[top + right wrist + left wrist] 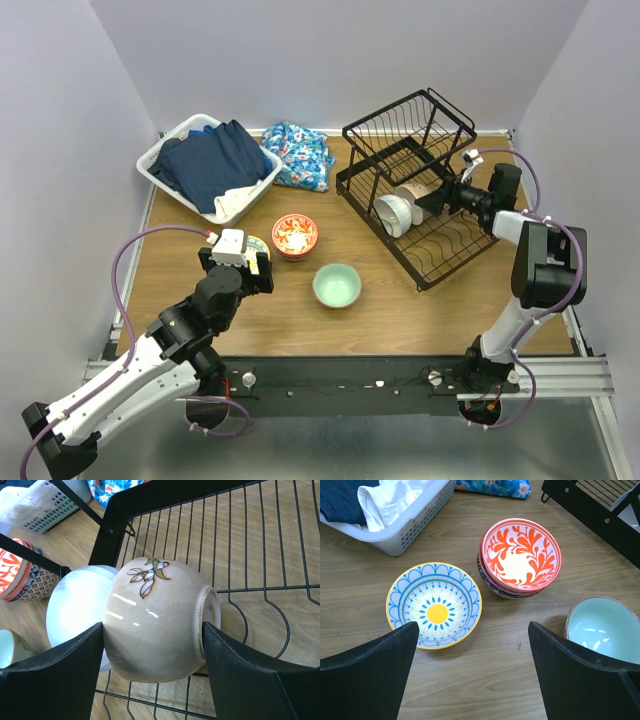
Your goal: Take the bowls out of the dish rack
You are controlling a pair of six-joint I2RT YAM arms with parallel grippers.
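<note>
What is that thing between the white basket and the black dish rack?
A crumpled blue flowery cloth lies between the white basket and the dish rack. The top external view shows it best.

**Item 1: left arm** (150,365). White and black links lie low, stretched from the near left corner diagonally toward the far right. The wrist tips downward.
- Left gripper (473,627): jaws spread wide. Both black fingers (375,675) sit at the bottom of the wrist view with nothing between them.

**Item 2: right arm** (540,262). It rises from its base at the near right and folds at a raised elbow. The forearm runs far and leftward (purple cable (578,265) looped alongside).
- Right gripper (152,630): pointed left. Its fingers (250,680) are pressed on opposite sides of the beige bowl (160,600), one on its wall and one by its foot.
</note>
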